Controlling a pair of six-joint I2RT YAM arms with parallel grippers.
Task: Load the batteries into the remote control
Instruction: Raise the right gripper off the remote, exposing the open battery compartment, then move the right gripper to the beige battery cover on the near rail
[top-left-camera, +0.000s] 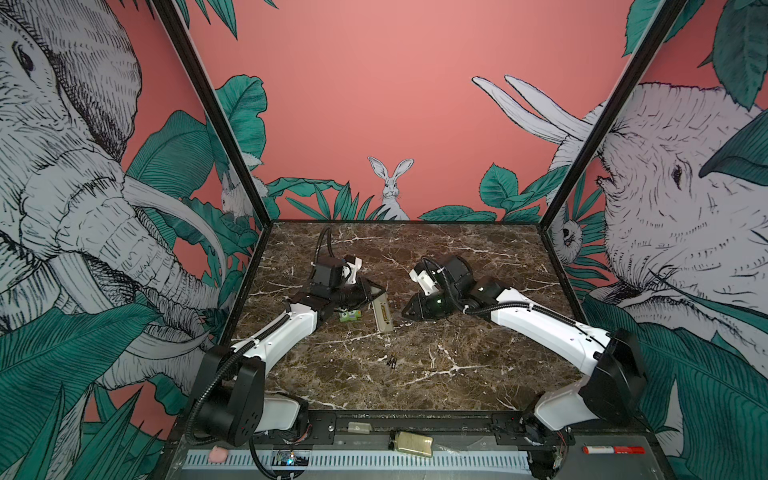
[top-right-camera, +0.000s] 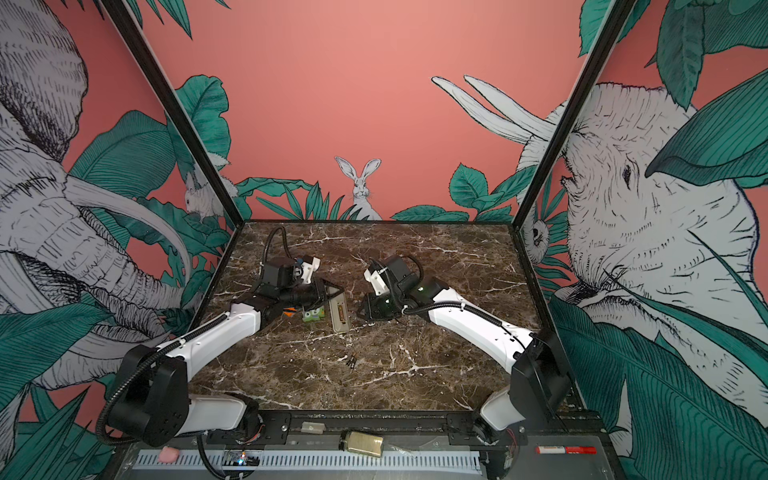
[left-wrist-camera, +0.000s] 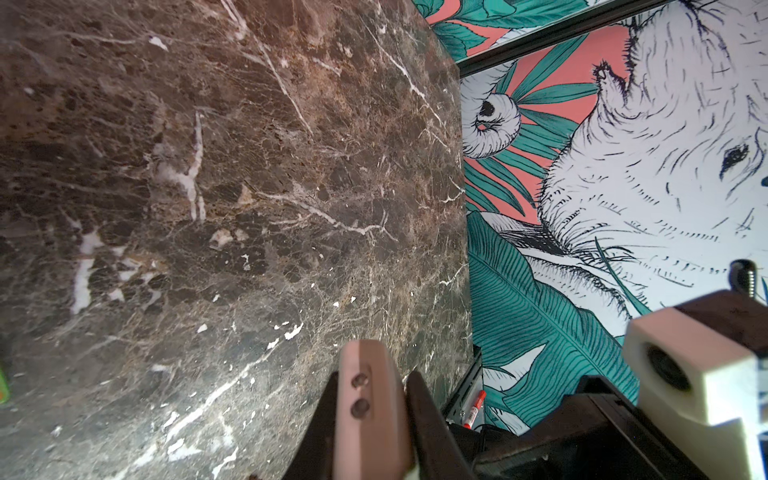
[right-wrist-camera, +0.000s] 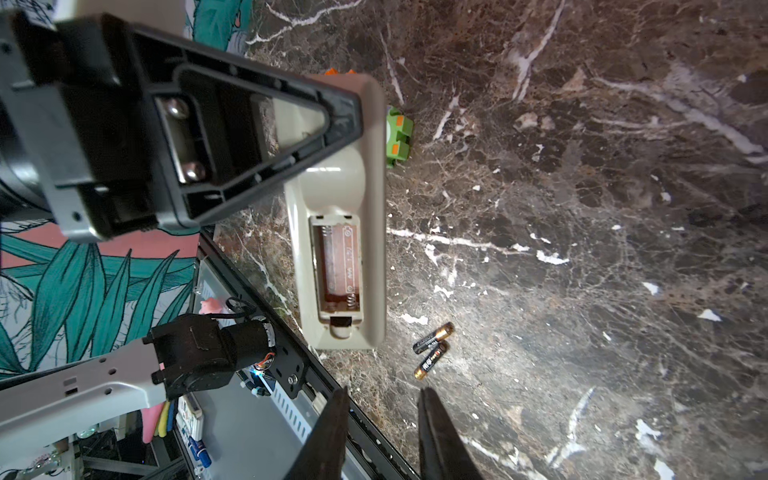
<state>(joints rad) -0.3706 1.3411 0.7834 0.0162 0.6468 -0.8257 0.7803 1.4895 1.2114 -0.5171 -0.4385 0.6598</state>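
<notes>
The remote control is held back-up above the marble, a beige slab with its battery recess uncovered and empty. My left gripper is shut on the remote's far end, which fills the gap between its dark fingers. Two batteries, dark with brassy ends, lie side by side on the table nearer the front, apart from the remote. My right gripper hovers just right of the remote, open, with nothing between its fingers.
A green owl-faced block sits to the remote's left, under the left arm. Off the table's front edge lie a jar and a red marker. Patterned walls close in the left, right and back.
</notes>
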